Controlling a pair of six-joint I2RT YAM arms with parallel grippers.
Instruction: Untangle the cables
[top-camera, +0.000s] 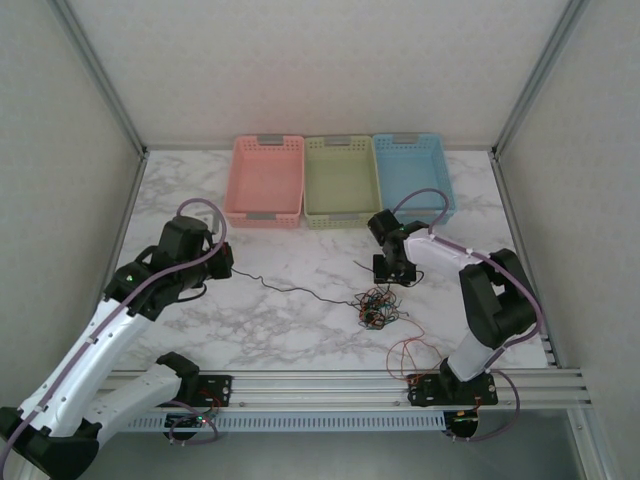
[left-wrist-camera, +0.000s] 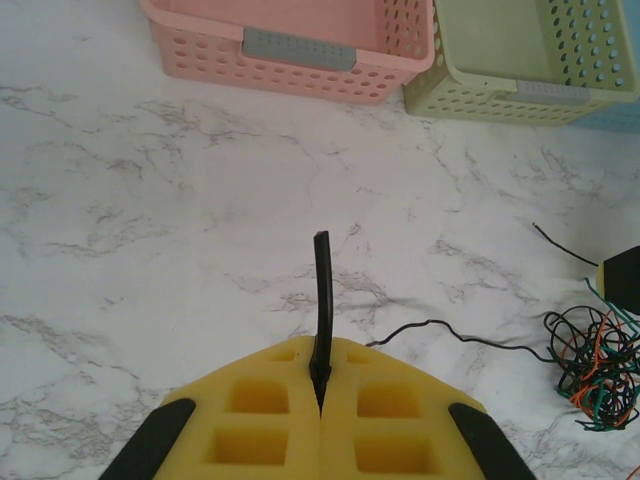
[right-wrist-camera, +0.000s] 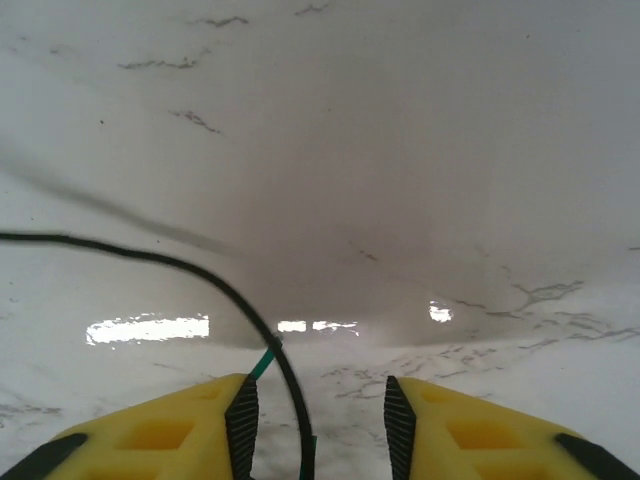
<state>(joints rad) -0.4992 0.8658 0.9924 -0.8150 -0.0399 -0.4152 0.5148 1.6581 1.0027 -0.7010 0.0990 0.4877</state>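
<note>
Top external: the cables (top-camera: 378, 308) lie clumped on the surface (top-camera: 250, 320), right of centre. A black strand (top-camera: 295, 290) runs left to the left pincer (top-camera: 228, 266), pinching its end. The right pincer (top-camera: 390, 280), nearer, stands spread just behind the clump, straddling a black strand (right-wrist-camera: 262, 365).

Table (top-camera: 260, 330): white marble pattern, grey veins. Along its far edge, perforated baskets: pink basket (top-camera: 266, 180), pale green basket (top-camera: 341, 180), blue basket (top-camera: 412, 172). Cables (top-camera: 378, 308): black, orange-red, green strands. Left gripper fingers (left-wrist-camera: 205, 415): yellow, black-edged.
</note>
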